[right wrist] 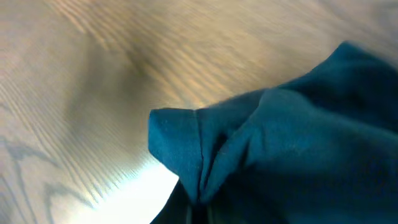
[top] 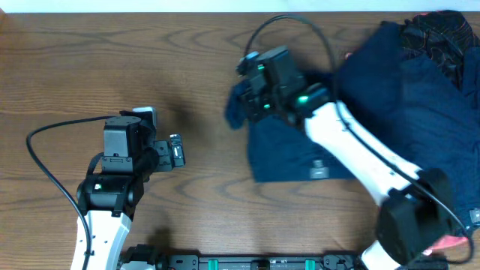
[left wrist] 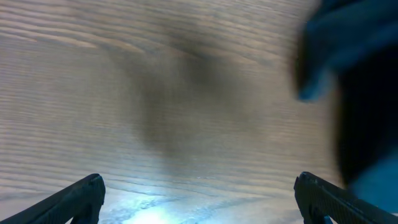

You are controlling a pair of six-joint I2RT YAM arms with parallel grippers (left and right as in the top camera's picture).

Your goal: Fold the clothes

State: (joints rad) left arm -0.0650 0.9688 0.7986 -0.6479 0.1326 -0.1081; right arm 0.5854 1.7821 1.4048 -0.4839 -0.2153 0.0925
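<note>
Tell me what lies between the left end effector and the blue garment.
Nothing: in the overhead view only bare wooden table separates the left end effector from the blue garment. The left wrist view shows the same bare wood.

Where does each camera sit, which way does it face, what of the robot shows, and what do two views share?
Overhead: above the table, looking straight down; both arms, left gripper, right gripper.
Left wrist: on the left arm, facing bare wood; open fingertips at bottom corners.
Right wrist: on the right arm, facing the navy garment's bunched corner; fingers barely visible.
Shared: overhead and right wrist show that corner.
</note>
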